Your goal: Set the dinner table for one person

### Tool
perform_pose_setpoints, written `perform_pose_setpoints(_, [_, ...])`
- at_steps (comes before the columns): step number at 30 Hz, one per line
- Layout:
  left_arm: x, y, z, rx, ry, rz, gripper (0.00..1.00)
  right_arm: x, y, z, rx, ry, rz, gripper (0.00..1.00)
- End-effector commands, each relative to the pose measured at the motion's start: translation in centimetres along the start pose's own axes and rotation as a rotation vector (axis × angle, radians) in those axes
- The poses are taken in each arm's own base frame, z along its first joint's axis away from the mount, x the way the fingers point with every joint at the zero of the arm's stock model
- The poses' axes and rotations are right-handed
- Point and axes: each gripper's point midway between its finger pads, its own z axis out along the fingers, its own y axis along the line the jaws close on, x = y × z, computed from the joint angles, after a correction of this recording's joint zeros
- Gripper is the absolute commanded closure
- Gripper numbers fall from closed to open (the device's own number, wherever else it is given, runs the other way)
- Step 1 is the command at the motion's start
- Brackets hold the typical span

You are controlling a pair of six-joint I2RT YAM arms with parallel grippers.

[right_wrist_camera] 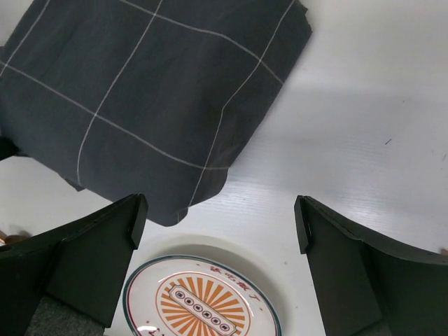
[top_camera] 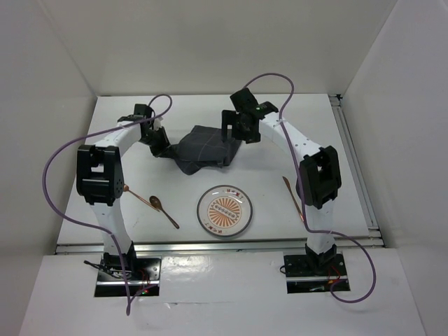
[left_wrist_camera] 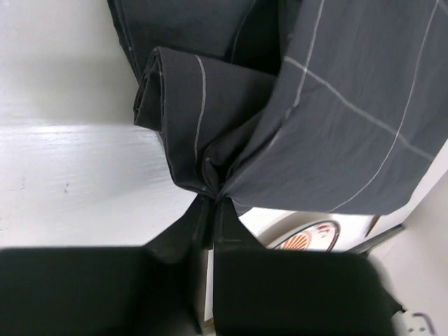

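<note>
Firmly, the left gripper [left_wrist_camera: 212, 204] clamps the checked cloth mat [left_wrist_camera: 350, 105]; right gripper [right_wrist_camera: 218, 213] gapes open.

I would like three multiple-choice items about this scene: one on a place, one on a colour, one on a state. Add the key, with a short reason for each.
1. Where is the plate relative to the cloth?
A. On the robot's side of it, apart from it
B. On top of it
C. Beyond it, at the far wall

2. What colour is the cloth?
A. Plain red
B. White with dots
C. Dark grey with thin pale lines

3. What state is the left gripper in?
A. Open above the plate
B. Shut on a fold of the cloth
C. Holding a spoon

Key:
1 A: the top view shows white table between them.
2 C: both wrist views show the checked grey fabric.
3 B: the cloth bunches between its fingers.
</note>
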Motion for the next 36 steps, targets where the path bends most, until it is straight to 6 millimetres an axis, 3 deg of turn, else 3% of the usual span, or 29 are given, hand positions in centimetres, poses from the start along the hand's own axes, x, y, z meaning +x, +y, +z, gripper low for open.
perform_pose_setpoints(1, [-1.6,-2.5,-2.3,0.045,-0.061,0.071,1.0,-1.7,-0.1,-2.0,0.02,-0.068,0.0,0.0])
perform_pose_setpoints(3, [-1.3,-3.5,-3.8,0.047,-0.058,0.108,1.0,-2.0,-0.1,-2.5,0.023,-0.083,0.002,0.0])
perform_pose_setpoints(6, [-1.3,-6.8,-7.1,0.049,-0.121,0.209,1.0,-3.2,-0.5,-3.4,0.055,-0.13,0.03,0.0])
perform_pose_setpoints(8, [-1.6,-10.3,-9.7,0.067,-0.188,0.304,1.0,-4.3,-0.5,-4.5,0.056,-0.177,0.047,0.0])
perform_pose_setpoints(10, [0.1,-14.1,-10.7,0.093,-0.197,0.399,1.0,-6.5,-1.7,-6.2,0.053,-0.248,0.1,0.0])
perform_pose_setpoints(11, [0.5,-16.5,-12.2,0.126,-0.219,0.439,1.0,-6.8,-2.2,-6.7,0.055,-0.259,0.128,0.0])
perform_pose_setpoints(12, [1.1,-17.7,-11.9,0.14,-0.208,0.465,1.0,-7.3,-2.9,-7.2,0.062,-0.281,0.151,0.0])
perform_pose_setpoints(13, [3.1,-20.7,-11.4,0.207,-0.167,0.496,1.0,-7.6,-4.3,-8.4,0.087,-0.309,0.207,0.0])
perform_pose_setpoints(15, [5.4,-23.5,-10.4,0.271,-0.113,0.527,1.0,-7.7,-6.4,-9.7,0.135,-0.361,0.267,0.0])
perform_pose_setpoints(16, [8.2,-25.6,-9.5,0.317,-0.061,0.553,1.0,-8.7,-6.9,-12.1,0.111,-0.439,0.303,0.0])
perform_pose_setpoints(17, [9.3,-27.0,-9.0,0.347,-0.042,0.574,0.99,-7.4,-8.8,-11.5,0.149,-0.425,0.317,0.0])
perform_pose_setpoints(18, [10.4,-27.6,-7.3,0.353,0.003,0.588,0.87,-7.1,-9.5,-12.0,0.15,-0.44,0.338,0.0])
perform_pose_setpoints(19, [12.3,-28.3,-6.6,0.357,0.051,0.623,0.69,-7.2,-10.1,-13.8,0.137,-0.477,0.368,0.0])
perform_pose_setpoints(20, [12.4,-28.3,-6.1,0.333,0.058,0.622,0.55,-6.7,-11.3,-14.2,0.16,-0.483,0.383,0.0])
perform_pose_setpoints(21, [11.8,-29.2,-7.1,0.339,0.025,0.646,0.28,-5.4,-12.3,-13.6,0.178,-0.465,0.398,0.0])
perform_pose_setpoints(22, [11.4,-28.4,-6.8,0.287,0.017,0.652,0.17,-5.0,-12.8,-14.8,0.175,-0.485,0.408,0.0])
perform_pose_setpoints(23, [10.1,-28.2,-7.2,0.277,-0.016,0.641,0.09,-3.8,-13.8,-14.2,0.192,-0.464,0.417,0.0])
perform_pose_setpoints(24, [9.3,-28.1,-8.3,0.283,-0.044,0.645,0.07,-3.2,-14.2,-14.3,0.191,-0.456,0.421,0.0])
perform_pose_setpoints(25, [7.0,-26.6,-9.1,0.256,-0.082,0.603,0.04,-2.8,-14.3,-14.4,0.192,-0.455,0.421,0.0])
perform_pose_setpoints(26, [5.6,-26.8,-11.4,0.286,-0.153,0.585,0.05,-2.5,-14.4,-14.4,0.195,-0.452,0.41,0.0])
perform_pose_setpoints(28, [3.8,-24.3,-11.9,0.28,-0.171,0.522,0.12,-1.6,-14.8,-14.1,0.208,-0.431,0.399,0.0])
perform_pose_setpoints(29, [1.5,-22.4,-12.7,0.263,-0.215,0.463,0.24,-1.2,-14.4,-14.0,0.188,-0.407,0.385,0.0])
perform_pose_setpoints(30, [1.1,-20.9,-12.9,0.247,-0.224,0.437,0.33,-0.9,-14.2,-13.4,0.181,-0.386,0.382,0.0])
perform_pose_setpoints(33, [-1.4,-17.2,-12.7,0.181,-0.244,0.348,0.49,0.2,-12.7,-11.5,0.123,-0.297,0.309,0.0])
perform_pose_setpoints(36, [-2.0,-13.9,-10.0,0.083,-0.198,0.286,0.46,1.2,-10.4,-9.2,0.088,-0.211,0.201,0.0])
